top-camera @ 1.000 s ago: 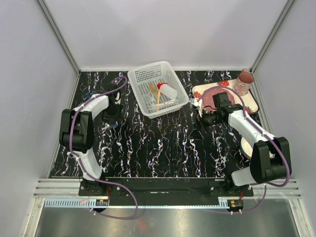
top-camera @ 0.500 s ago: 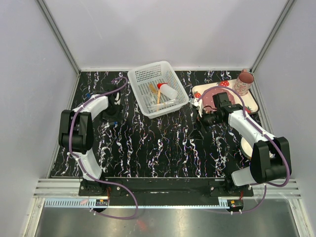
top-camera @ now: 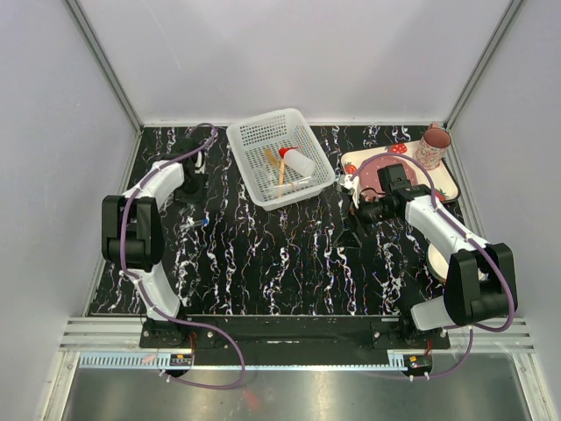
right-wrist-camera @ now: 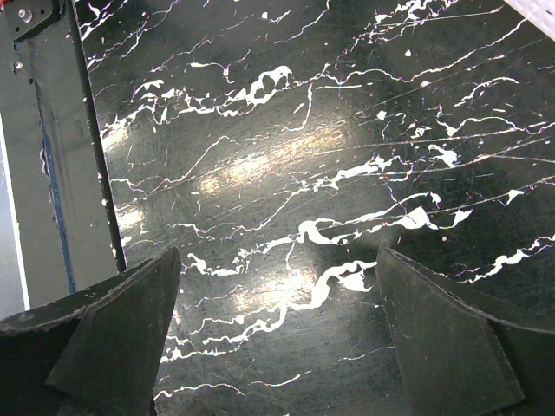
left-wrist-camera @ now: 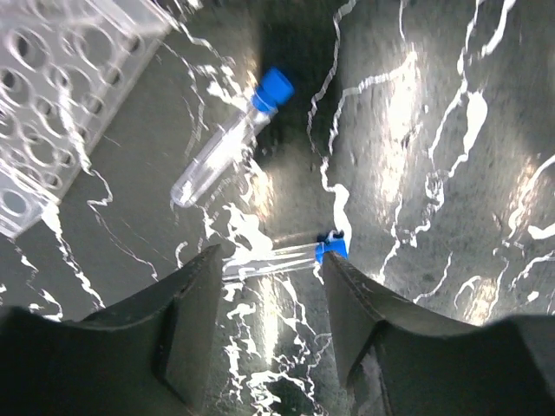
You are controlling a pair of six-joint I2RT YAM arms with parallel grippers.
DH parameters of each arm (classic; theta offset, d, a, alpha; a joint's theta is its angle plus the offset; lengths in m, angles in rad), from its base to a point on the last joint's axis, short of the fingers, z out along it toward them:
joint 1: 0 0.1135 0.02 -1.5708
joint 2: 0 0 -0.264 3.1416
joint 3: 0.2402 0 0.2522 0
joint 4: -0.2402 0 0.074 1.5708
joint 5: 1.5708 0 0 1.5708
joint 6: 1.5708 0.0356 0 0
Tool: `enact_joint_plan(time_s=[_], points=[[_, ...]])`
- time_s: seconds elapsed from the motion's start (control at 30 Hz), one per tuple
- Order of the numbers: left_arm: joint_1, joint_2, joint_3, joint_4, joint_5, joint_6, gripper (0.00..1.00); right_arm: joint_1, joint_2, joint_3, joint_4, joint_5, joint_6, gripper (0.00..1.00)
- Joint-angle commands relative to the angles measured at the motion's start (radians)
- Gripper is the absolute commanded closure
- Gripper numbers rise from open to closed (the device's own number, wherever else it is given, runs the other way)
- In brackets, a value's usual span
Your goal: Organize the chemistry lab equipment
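Observation:
In the left wrist view my left gripper [left-wrist-camera: 273, 276] is open and low over the black marble table. A clear tube with a blue cap [left-wrist-camera: 286, 256] lies crosswise just beyond its fingertips. A second blue-capped tube [left-wrist-camera: 221, 147] lies further off, beside the clear tube rack [left-wrist-camera: 52, 95]. From above, my left gripper [top-camera: 190, 186] is at the back left. The white basket [top-camera: 250, 140] holds the red-capped squeeze bottle [top-camera: 296, 161] and orange sticks [top-camera: 273, 163]. My right gripper [top-camera: 364, 213] is open and empty over bare table [right-wrist-camera: 277, 260]. I see no funnel.
A strawberry-print tray [top-camera: 447, 184] with a pink plate [top-camera: 372, 175] and a pink mug [top-camera: 433, 146] stands at the back right, just behind my right gripper. A dark rail [right-wrist-camera: 61, 156] crosses the left of the right wrist view.
My left gripper has moved toward the back of the table and slightly left. My right arm has not moved.

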Motion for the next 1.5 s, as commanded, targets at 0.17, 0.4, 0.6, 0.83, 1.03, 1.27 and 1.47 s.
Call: enact_joint_plan(time_s=[0.17, 0.4, 0.6, 0.83, 1.03, 1.27, 1.47], points=[[0.023, 0.136, 0.201, 0.020, -0.102, 0.018, 0.55, -0.001, 0.009, 0.041, -0.008, 0.012, -0.020, 0.00], [0.032, 0.198, 0.235, 0.000, -0.127, 0.018, 0.57, -0.001, 0.014, 0.041, -0.010, 0.014, -0.019, 0.00], [0.042, 0.247, 0.243, 0.000, -0.112, 0.020, 0.57, -0.001, 0.017, 0.043, -0.010, 0.012, -0.019, 0.00], [0.066, 0.275, 0.243, -0.014, -0.055, 0.017, 0.60, -0.001, 0.014, 0.043, -0.011, 0.015, -0.019, 0.00], [0.098, 0.272, 0.209, -0.006, 0.025, 0.000, 0.69, -0.002, 0.014, 0.043, -0.013, 0.014, -0.020, 0.00], [0.100, 0.260, 0.180, 0.028, 0.101, -0.026, 0.77, -0.001, 0.015, 0.043, -0.011, 0.015, -0.020, 0.00], [0.100, 0.204, 0.158, 0.115, 0.262, -0.098, 0.81, -0.001, 0.015, 0.043, -0.013, 0.018, -0.020, 0.00]])
